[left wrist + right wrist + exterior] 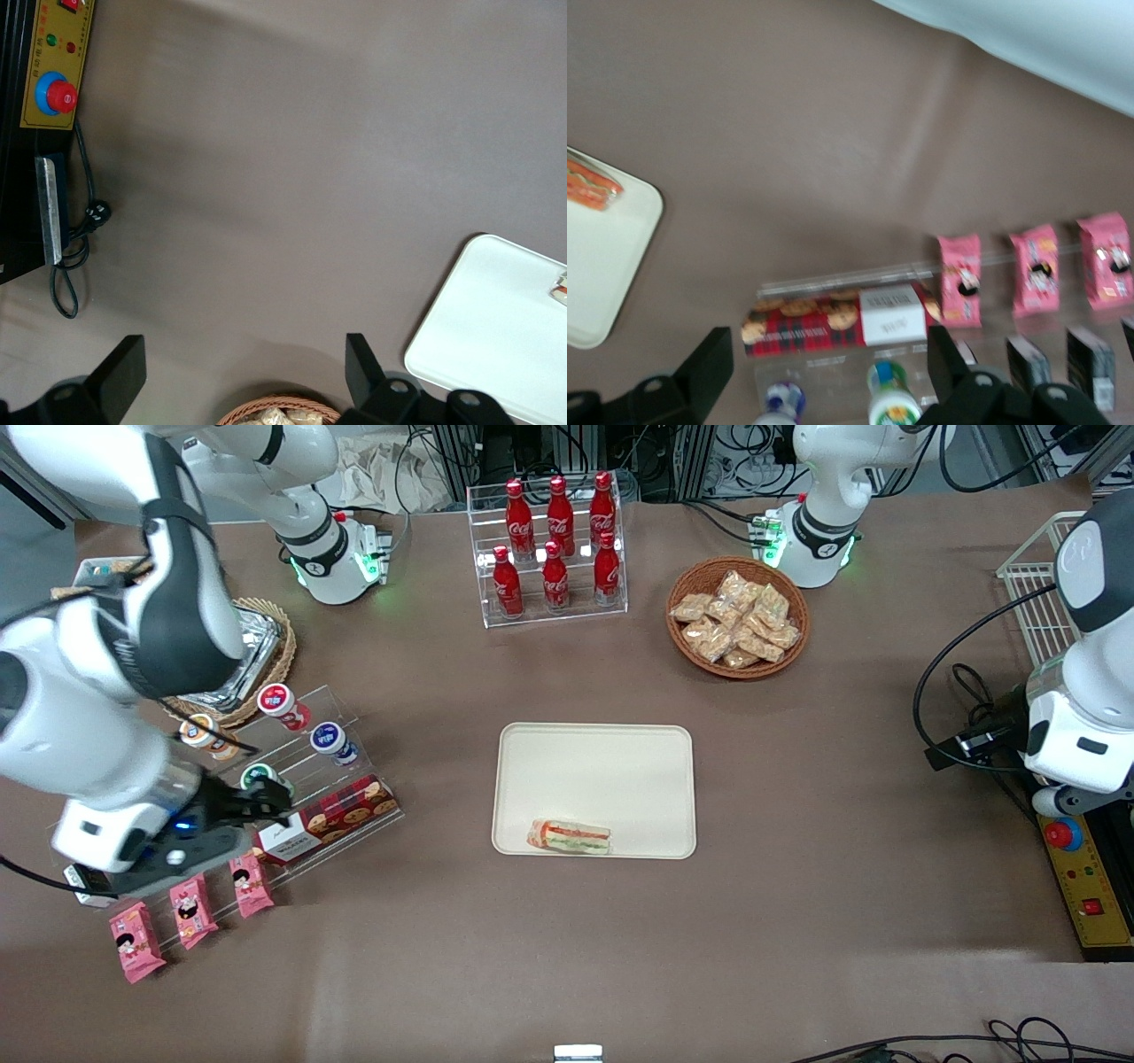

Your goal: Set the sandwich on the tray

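Note:
The sandwich (570,837), a wrapped wedge with red and green filling, lies flat on the cream tray (594,779), at the tray's edge nearest the front camera. The right wrist view also catches the sandwich (589,184) on a corner of the tray (602,266), and the left wrist view shows part of the tray (496,345). My gripper (263,799) is well away from the tray, toward the working arm's end of the table. It hovers above a clear acrylic shelf, and in the right wrist view the gripper (828,363) is open with nothing between its fingers.
Under the gripper, the shelf holds a red cookie box (332,819) and several small cups (328,740), with pink snack packets (190,908) nearer the camera. A rack of cola bottles (554,540) and a wicker basket of tan snack bags (737,615) stand farther back.

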You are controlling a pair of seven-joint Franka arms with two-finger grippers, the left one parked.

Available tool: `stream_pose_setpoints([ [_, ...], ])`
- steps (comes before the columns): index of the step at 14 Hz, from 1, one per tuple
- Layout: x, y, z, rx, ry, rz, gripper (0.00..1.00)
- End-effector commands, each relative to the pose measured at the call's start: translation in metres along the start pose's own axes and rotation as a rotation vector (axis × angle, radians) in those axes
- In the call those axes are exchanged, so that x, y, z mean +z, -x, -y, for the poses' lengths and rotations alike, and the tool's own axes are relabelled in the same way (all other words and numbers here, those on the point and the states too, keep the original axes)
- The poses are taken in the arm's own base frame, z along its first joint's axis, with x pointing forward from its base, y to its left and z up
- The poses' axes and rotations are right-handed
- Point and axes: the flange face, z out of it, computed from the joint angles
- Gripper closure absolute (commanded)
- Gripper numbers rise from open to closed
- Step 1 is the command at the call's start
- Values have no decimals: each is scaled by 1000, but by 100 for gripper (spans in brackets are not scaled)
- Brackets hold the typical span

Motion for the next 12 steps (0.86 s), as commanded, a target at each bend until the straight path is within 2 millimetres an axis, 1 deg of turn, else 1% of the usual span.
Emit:
stream_pose_setpoints([
  [1,-15,31,-15,104,-39,48,2],
  [3,-16,43,-27,217,-37,71,2],
  [5,-7,59,-62,286,-40,82,2],
  [6,-7,61,-67,295,-40,82,2],
  [12,-5,63,-77,307,-40,87,2],
])
